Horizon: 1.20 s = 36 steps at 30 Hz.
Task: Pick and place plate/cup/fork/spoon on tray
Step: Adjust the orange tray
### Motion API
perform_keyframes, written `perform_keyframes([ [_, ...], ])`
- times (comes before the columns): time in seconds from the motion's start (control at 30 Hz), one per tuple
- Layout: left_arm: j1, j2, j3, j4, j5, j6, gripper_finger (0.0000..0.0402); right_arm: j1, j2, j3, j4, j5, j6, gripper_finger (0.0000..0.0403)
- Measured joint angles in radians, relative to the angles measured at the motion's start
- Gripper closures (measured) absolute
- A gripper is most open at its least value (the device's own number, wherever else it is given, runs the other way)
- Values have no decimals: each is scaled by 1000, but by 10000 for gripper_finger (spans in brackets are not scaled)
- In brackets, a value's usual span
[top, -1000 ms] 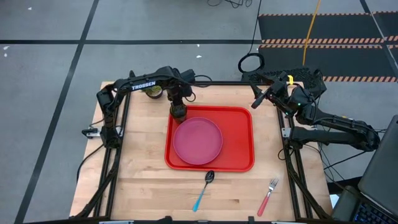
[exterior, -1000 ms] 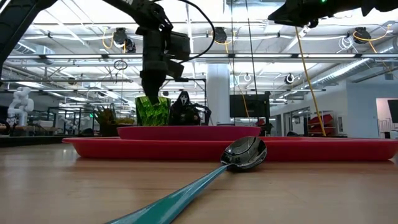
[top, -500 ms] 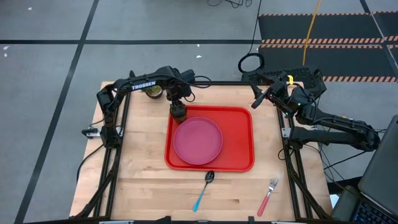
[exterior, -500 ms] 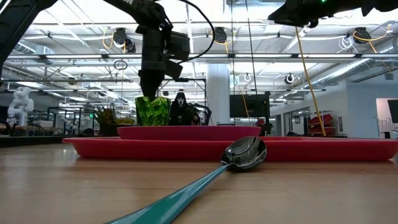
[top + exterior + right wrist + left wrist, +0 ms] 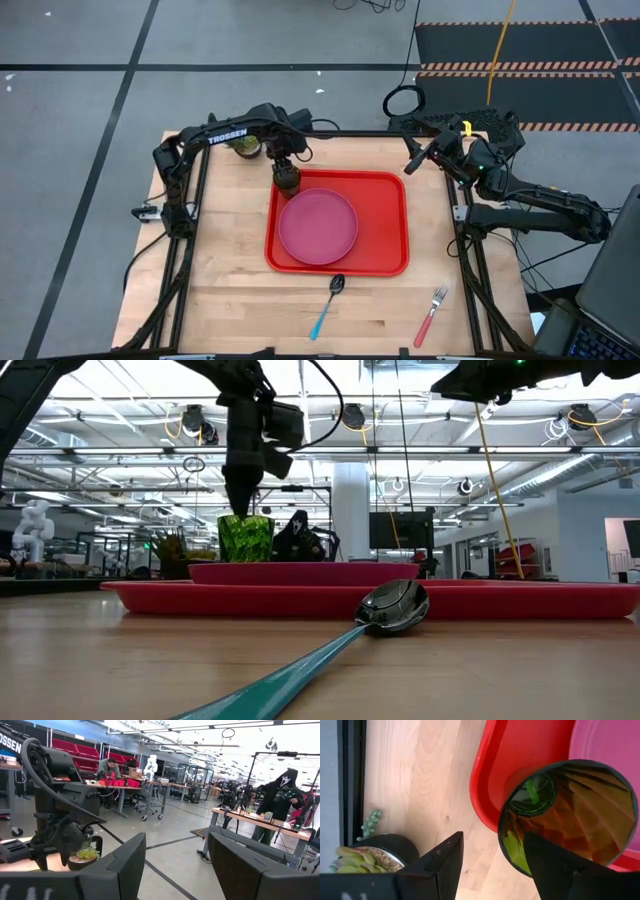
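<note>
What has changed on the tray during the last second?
The left gripper has let go of the cup and lifted slightly above it, fingers open. The cup stands in the tray corner. Plate, spoon, fork and right gripper stayed.

A robotics lab or workshop hall is shown: a high ceiling (image 5: 420,420) hung with pipes and lights, rows of workbenches (image 5: 125,787), red bins (image 5: 75,750), a white humanoid robot (image 5: 35,525), and taped lines on a grey floor (image 5: 80,70).
</note>
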Motion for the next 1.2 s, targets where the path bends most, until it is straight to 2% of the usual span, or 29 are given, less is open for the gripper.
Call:
perform_keyframes([
  [0.37,-5,-90,88,-13,-7,3,192,0,5,0,0,0,11,195],
  [0.57,-46,-186,91,107,-7,-23,192,0,13,0,-4,-5,56,195],
  [0.73,-114,-254,91,160,27,-15,192,2,67,0,-32,-103,109,195],
  [0.9,-189,-278,90,115,30,-22,192,35,164,6,-155,-163,122,195],
  [1.1,-254,-278,18,33,7,-80,192,118,275,100,-326,-153,77,195],
  [1.2,-272,-279,-53,-21,-15,-142,192,152,314,159,-396,-106,69,195],
])
